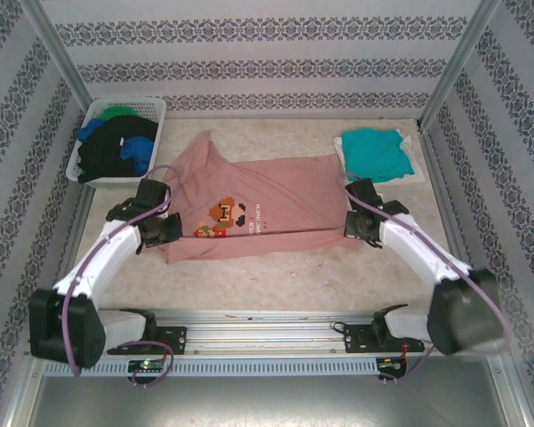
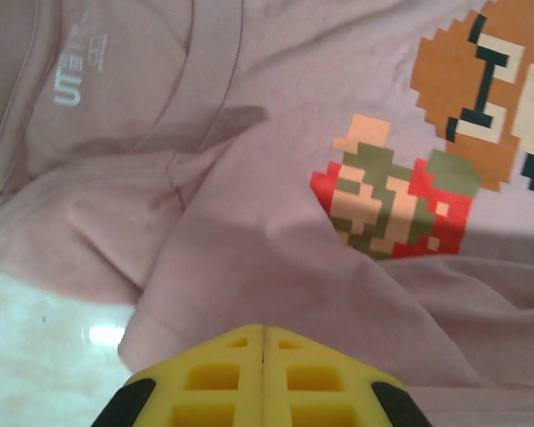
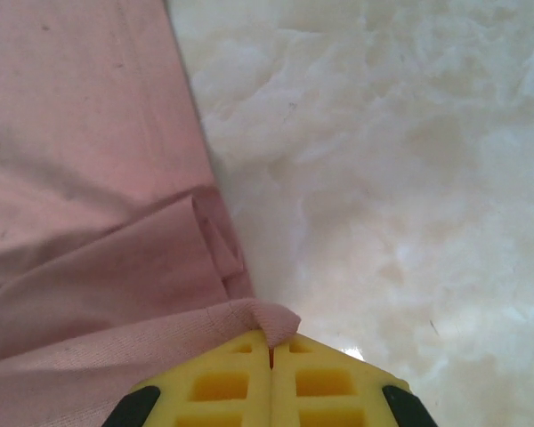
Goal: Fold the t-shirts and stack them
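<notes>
Meanwhile the basket [image 1: 153,103] holds black, blue, green shirts [image 1: 114,149]; left gripper [image 2: 264,333] and right gripper [image 3: 271,343] pinch the pink shirt [image 1: 276,200].

- The back wall [image 1: 267,53] is papered in white with horizontal bands of grey-blue ornamental pattern.
- The left wall [image 1: 18,133] and right wall [image 1: 516,116] carry the same striped paper and close the space in on both sides.
- Slim silver metal posts [image 1: 58,49] run along the corners where the walls meet.
- The tabletop [image 1: 276,276] is pale and cream-white with a faint cloudy, marble-like veining, seen close in the right wrist view [image 3: 383,178].
- A small bright glare [image 2: 105,335] lies on the glossy tabletop in the left wrist view.
- A silver rail [image 1: 267,334] runs along the near edge of the tabletop.
- Below the rail lies a dull grey metal sheet [image 1: 267,400].
- The light is even and soft, and the shadows are faint.
</notes>
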`<action>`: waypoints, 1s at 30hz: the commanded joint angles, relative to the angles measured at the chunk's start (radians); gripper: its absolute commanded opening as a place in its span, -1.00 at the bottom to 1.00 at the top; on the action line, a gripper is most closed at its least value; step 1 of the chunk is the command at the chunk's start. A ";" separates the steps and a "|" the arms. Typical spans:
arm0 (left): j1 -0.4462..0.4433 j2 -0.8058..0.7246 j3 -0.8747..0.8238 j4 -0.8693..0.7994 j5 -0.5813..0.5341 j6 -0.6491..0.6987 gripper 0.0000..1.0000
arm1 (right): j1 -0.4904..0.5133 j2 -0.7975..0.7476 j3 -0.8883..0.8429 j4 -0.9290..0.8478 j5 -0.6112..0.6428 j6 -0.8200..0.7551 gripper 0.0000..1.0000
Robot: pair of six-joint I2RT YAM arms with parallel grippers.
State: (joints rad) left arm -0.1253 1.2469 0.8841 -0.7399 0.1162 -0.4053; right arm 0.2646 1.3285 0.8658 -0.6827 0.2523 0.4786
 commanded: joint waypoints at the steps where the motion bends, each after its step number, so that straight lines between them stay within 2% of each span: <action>1: -0.010 0.085 0.111 0.068 -0.060 0.067 -1.00 | -0.018 0.112 0.092 0.061 0.009 -0.059 -0.96; 9: -0.010 0.391 0.322 0.026 -0.079 0.172 -1.00 | -0.031 0.417 0.307 0.042 -0.025 -0.121 -0.85; 14: -0.009 0.483 0.401 0.007 -0.145 0.195 -1.00 | -0.034 0.492 0.365 0.050 -0.013 -0.138 -0.80; 19: -0.008 0.533 0.466 0.017 -0.155 0.208 -1.00 | -0.039 0.531 0.404 0.046 -0.021 -0.157 -0.73; 22: -0.008 0.576 0.506 0.031 -0.154 0.221 -1.00 | -0.045 0.558 0.424 0.042 -0.023 -0.160 -0.60; 24: -0.008 0.615 0.539 0.014 -0.148 0.222 -0.72 | -0.047 0.570 0.441 0.009 -0.020 -0.158 -0.58; 25: -0.008 0.631 0.555 0.002 -0.153 0.216 -0.40 | -0.045 0.563 0.444 -0.013 -0.010 -0.153 -0.46; 26: -0.008 0.639 0.562 -0.005 -0.163 0.212 -0.21 | -0.044 0.549 0.441 -0.027 -0.003 -0.148 -0.35; 28: -0.008 0.635 0.566 -0.021 -0.190 0.200 0.03 | -0.035 0.492 0.413 -0.054 -0.001 -0.133 -0.23; 30: -0.005 0.598 0.544 -0.021 -0.220 0.178 0.12 | -0.014 0.409 0.353 -0.064 -0.007 -0.099 -0.10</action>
State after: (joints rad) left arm -0.1253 1.8790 1.4284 -0.7097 -0.0437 -0.2104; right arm 0.2276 1.8458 1.2636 -0.6769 0.2279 0.3473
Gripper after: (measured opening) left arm 0.549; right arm 0.431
